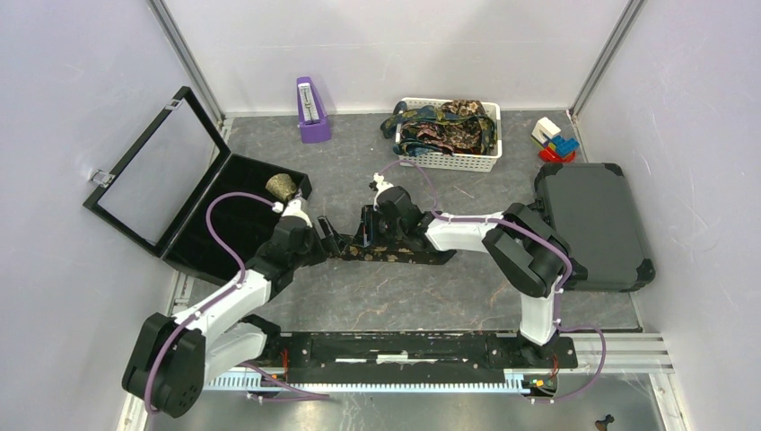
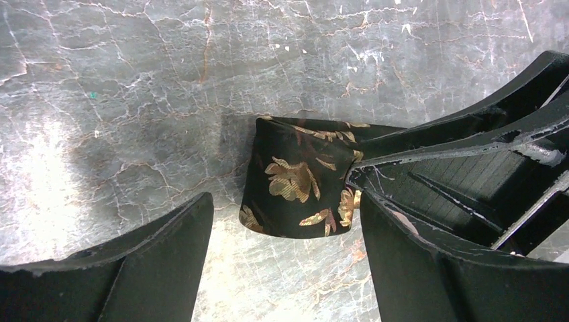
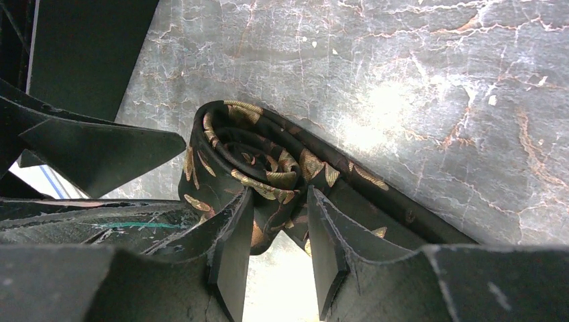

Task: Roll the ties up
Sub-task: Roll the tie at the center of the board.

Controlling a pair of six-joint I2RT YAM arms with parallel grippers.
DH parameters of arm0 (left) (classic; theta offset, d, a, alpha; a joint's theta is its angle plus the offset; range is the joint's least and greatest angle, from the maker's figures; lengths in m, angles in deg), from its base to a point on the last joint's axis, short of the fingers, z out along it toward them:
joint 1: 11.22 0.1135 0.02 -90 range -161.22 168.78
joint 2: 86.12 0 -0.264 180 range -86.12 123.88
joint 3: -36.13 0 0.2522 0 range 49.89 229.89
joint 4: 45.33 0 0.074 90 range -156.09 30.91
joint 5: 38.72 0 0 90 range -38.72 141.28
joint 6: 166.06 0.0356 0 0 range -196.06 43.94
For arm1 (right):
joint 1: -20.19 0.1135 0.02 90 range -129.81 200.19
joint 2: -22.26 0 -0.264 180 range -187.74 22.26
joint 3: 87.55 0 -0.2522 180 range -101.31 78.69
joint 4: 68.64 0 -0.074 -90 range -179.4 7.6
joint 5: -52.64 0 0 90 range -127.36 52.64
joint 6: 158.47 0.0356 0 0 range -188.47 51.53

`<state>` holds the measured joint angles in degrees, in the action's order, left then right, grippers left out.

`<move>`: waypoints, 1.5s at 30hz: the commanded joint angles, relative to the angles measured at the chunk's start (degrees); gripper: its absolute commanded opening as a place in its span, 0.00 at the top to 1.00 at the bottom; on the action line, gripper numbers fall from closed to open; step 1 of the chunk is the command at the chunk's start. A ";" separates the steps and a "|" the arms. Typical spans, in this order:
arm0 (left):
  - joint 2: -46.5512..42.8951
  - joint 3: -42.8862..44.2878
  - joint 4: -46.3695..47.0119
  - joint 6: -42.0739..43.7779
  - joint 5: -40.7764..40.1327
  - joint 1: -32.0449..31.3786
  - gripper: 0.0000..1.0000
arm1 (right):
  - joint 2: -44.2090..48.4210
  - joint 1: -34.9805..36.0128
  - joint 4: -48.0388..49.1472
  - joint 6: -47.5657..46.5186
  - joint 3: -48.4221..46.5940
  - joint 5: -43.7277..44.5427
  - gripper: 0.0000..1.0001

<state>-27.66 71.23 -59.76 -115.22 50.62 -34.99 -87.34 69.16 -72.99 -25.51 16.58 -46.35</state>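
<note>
A black tie [image 1: 404, 254] with gold floral print lies on the table, its left end coiled into a roll [image 3: 255, 154]. My right gripper [image 3: 280, 194] comes down on the coil, partly open and closing at the roll's near edge, with fabric filling the gap between its fingers. The unrolled tail [image 3: 402, 215] runs off to the right. My left gripper [image 2: 285, 198] is open just left of the roll [image 2: 295, 184], one finger on each side and neither touching. In the top view the two grippers, left [image 1: 330, 242] and right [image 1: 368, 235], meet at the roll.
A white basket [image 1: 453, 162] at the back holds several more ties [image 1: 444, 126]. An open black case [image 1: 211, 224] on the left holds a rolled tie [image 1: 282, 187]. A closed grey case [image 1: 592, 224] lies at right. A purple object [image 1: 311, 112] and toy blocks [image 1: 555, 139] stand at the back.
</note>
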 commanded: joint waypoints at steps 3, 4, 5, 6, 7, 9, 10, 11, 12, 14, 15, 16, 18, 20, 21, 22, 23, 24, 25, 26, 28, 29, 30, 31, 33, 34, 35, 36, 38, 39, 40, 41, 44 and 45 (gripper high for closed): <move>1.68 -2.09 8.80 1.53 6.09 2.77 0.16 | -1.14 -0.45 1.18 -1.26 0.45 -0.20 0.59; 2.15 -2.03 9.01 1.52 6.27 3.01 0.17 | -1.22 -0.46 1.22 -1.24 0.49 -0.22 0.59; 2.56 -1.93 9.08 1.62 6.44 3.20 0.17 | -1.23 -0.54 1.22 -1.23 0.52 -0.32 0.59; 3.02 -1.92 9.19 1.54 6.46 3.38 0.18 | -1.31 -0.55 1.21 -1.23 0.55 -0.35 0.59; 3.37 -2.04 9.55 1.54 6.66 3.59 0.18 | -1.32 -0.49 1.22 -1.29 0.63 -0.38 0.59; 3.99 -2.52 10.78 1.32 7.01 3.94 0.18 | -1.39 -0.70 1.27 -1.24 0.76 -0.41 0.59; 4.32 -2.81 11.51 1.15 7.50 4.18 0.18 | -1.47 -0.75 1.38 -1.26 0.80 -0.36 0.59; 4.70 -3.12 12.40 0.92 8.05 4.41 0.18 | -1.48 -0.81 1.43 -1.23 0.91 -0.45 0.59; 5.16 -3.28 13.09 0.77 8.53 4.59 0.18 | -1.57 -0.81 1.56 -1.24 0.99 -0.46 0.59; 5.93 -3.78 14.67 0.42 9.34 4.78 0.18 | -1.73 -0.85 1.66 -1.28 1.04 -0.57 0.59; 6.39 -3.99 15.42 0.25 9.66 4.92 0.18 | -1.82 -0.94 1.66 -1.24 1.07 -0.57 0.59; 6.96 -4.15 16.17 0.14 9.90 4.92 0.18 | -1.88 -0.97 1.70 -1.25 1.19 -0.51 0.59; 7.85 -4.46 17.71 -0.18 10.55 5.07 0.19 | -2.17 -1.03 1.74 -1.22 1.19 -0.59 0.60; 8.70 -4.81 19.17 -0.31 11.22 5.10 0.21 | -2.33 -1.09 1.84 -1.22 1.19 -0.69 0.60; 9.19 -4.97 19.83 -0.44 11.52 5.05 0.22 | -2.45 -1.15 1.86 -1.24 1.21 -0.69 0.60; 9.43 -5.04 20.19 -0.48 11.64 5.09 0.23 | -2.44 -1.18 1.86 -1.26 1.25 -0.81 0.60; 9.84 -5.13 20.62 -0.48 11.87 5.14 0.25 | -2.52 -1.20 1.93 -1.28 1.22 -0.82 0.60; 10.16 -5.29 21.13 -0.62 12.20 5.14 0.26 | -2.49 -1.25 1.93 -1.25 1.32 -0.79 0.60; 10.41 -5.47 21.69 -0.81 12.31 5.14 0.26 | -2.54 -1.25 1.93 -1.30 1.34 -0.83 0.60; 10.76 -5.57 22.10 -0.91 12.62 5.18 0.27 | -2.50 -1.33 1.92 -1.27 1.37 -0.82 0.60; 11.14 -5.82 22.89 -1.25 13.16 5.15 0.29 | -2.61 -1.45 2.00 -1.23 1.41 -0.82 0.61; 11.28 -6.11 23.51 -1.44 13.46 5.14 0.29 | -2.71 -1.43 1.99 -1.21 1.48 -0.78 0.61; 11.46 -6.43 23.94 -1.53 13.72 5.14 0.29 | -2.66 -1.42 2.09 -1.22 1.67 -0.81 0.61; 11.60 -6.77 24.48 -1.62 13.69 5.14 0.30 | -2.72 -1.42 2.23 -1.22 1.72 -0.82 0.61; 12.07 -7.42 25.59 -1.71 13.91 5.15 0.31 | -2.65 -1.40 2.43 -1.18 2.01 -0.89 0.61; 12.41 -7.77 26.15 -1.84 14.01 5.14 0.32 | -2.80 -1.43 2.50 -1.08 2.14 -0.85 0.61; 12.73 -7.93 26.73 -1.93 14.09 5.14 0.33 | -2.81 -1.40 2.58 -1.07 2.23 -0.89 0.61; 13.15 -8.11 27.34 -2.04 14.38 5.14 0.35 | -2.88 -1.42 2.70 -1.09 2.26 -0.94 0.61; 13.95 -8.38 28.46 -2.40 14.77 5.14 0.38 | -2.84 -1.47 2.79 -0.93 2.35 -0.94 0.61; 14.29 -8.50 29.09 -2.55 15.10 5.18 0.41 | -2.89 -1.42 2.86 -0.87 2.42 -0.94 0.61; 14.61 -8.65 29.91 -2.71 15.49 5.14 0.44 | -2.90 -1.42 2.96 -0.89 2.52 -0.98 0.62; 14.93 -8.83 30.67 -3.00 15.73 5.18 0.47 | -2.84 -1.42 2.98 -0.87 2.66 -0.99 0.62; 14.91 -8.93 31.60 -3.51 15.76 5.16 0.56 | -2.81 -1.51 2.98 -0.87 2.78 -0.94 0.62; 14.65 -8.94 31.63 -3.56 15.72 5.17 0.57 | -2.65 -1.51 2.95 -0.87 2.86 -0.95 0.62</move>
<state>-13.37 63.06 -30.93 -116.77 65.19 -30.03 -89.04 68.02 -69.05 -25.40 18.02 -47.93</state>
